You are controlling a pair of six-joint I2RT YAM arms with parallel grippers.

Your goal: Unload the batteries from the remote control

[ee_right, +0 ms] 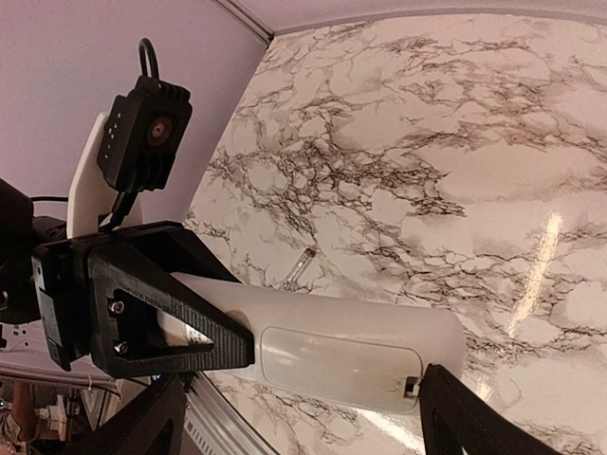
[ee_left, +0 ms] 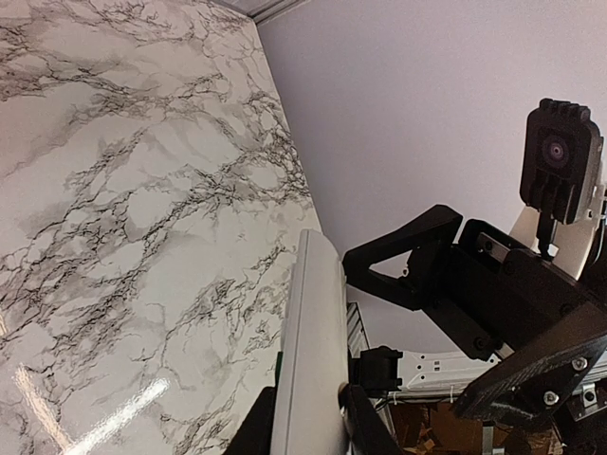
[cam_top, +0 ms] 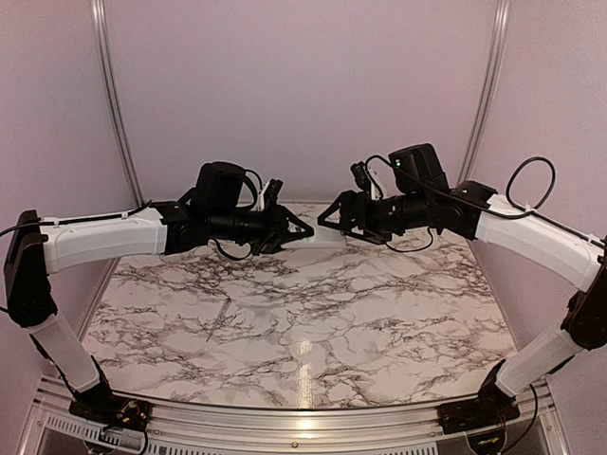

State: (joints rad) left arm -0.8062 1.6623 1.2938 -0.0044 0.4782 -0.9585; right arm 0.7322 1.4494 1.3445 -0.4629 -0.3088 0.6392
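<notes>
Currently, your L gripper [cam_top: 292, 227] is clamped on one end of the remote control [ee_right: 332, 351], holding it clear above the table [cam_top: 379, 313]. Your R gripper [cam_top: 332, 216] stands wide open, tips just beside the remote's free end; can't tell if touching. Batt. cover [ee_right: 327, 365] faces the R wrist cam, still fitted; batteries hidden. Thin grey stick [cam_top: 218, 318] lies on the table below the L gripper, well apart.

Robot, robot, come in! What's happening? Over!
Left gripper shut on remote. Right gripper open at its free end. Cover on, batteries hidden. Nothing in the way.
</notes>
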